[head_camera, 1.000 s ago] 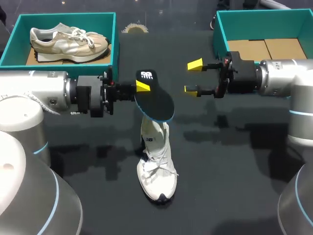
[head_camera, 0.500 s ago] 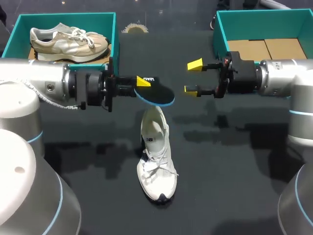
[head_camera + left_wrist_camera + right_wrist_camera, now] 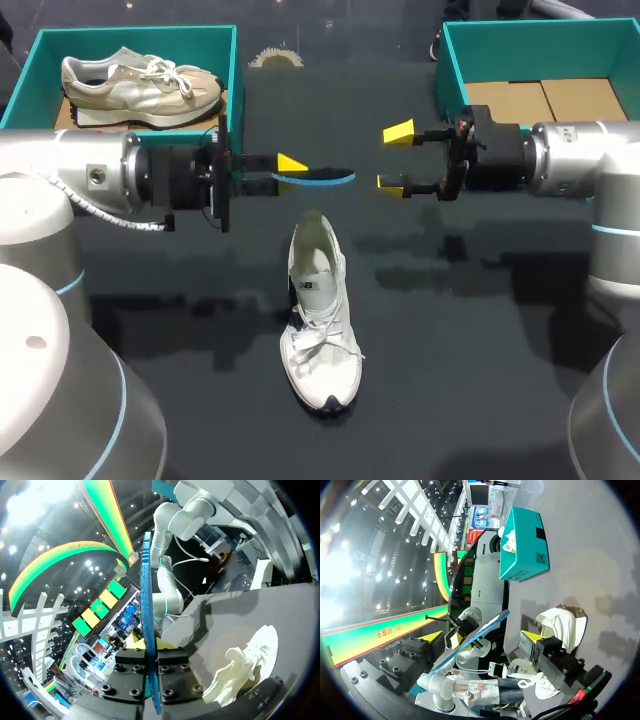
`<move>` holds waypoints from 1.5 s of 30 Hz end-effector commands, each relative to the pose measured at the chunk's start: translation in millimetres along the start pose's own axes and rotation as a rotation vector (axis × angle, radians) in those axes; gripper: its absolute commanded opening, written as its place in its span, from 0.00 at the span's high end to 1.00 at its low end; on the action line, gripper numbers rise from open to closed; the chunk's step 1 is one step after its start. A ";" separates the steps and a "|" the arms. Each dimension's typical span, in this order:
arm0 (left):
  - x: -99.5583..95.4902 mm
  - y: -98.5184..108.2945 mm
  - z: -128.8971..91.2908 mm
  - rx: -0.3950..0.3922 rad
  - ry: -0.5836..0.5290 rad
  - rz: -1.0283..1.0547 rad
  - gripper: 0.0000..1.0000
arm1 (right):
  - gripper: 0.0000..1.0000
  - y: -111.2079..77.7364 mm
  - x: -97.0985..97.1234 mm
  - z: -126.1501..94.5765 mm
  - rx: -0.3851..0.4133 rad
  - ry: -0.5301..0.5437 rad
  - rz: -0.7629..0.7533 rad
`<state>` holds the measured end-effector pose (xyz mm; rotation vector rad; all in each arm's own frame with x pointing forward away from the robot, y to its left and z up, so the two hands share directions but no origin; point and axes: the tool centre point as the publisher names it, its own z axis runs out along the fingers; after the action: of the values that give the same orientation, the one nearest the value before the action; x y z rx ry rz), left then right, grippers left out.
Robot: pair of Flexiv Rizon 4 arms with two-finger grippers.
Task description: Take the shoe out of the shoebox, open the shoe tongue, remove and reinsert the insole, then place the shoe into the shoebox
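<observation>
A dark table (image 3: 480, 400) bears a white shoe (image 3: 320, 330), a left shoebox (image 3: 236, 80) and, apparently, a right shoebox (image 3: 452, 62).

The left gripper (image 3: 151, 649) clamps a blue insole (image 3: 146, 590) seen edge-on, a thin strip rising straight out ahead from between its two black, bolted fingers (image 3: 176, 671), which press on it from both sides. Yellow tips show just behind. Beside the gripper, apart from it, a white laced shoe (image 3: 246, 664) lies on the dark table (image 3: 282, 610).
</observation>
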<state>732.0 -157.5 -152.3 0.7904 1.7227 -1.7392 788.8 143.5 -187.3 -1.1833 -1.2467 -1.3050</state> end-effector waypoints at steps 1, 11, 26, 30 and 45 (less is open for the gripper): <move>1.8 5.2 -3.1 0.014 0.001 0.005 1.00 | 0.00 -0.7 0.1 0.2 0.000 -0.003 0.001; 1.8 5.2 -3.1 0.014 0.001 0.005 1.00 | 0.00 -0.7 0.1 0.2 0.000 -0.003 0.001; -0.8 -7.1 -3.8 0.072 -0.076 -0.238 1.00 | 0.00 -0.7 0.1 0.2 0.000 -0.003 0.001; -2.9 -13.3 -3.5 0.083 -0.086 -0.293 1.00 | 0.00 -0.7 0.1 0.2 0.000 -0.003 0.001; -9.2 -30.2 -5.8 0.116 -0.133 -0.609 1.00 | 0.00 -0.7 0.1 0.2 0.000 -0.003 0.001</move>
<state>720.7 -152.2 -127.7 0.2173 1.8919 -2.2342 788.2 143.2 -187.1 -1.1841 -1.2476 -1.3051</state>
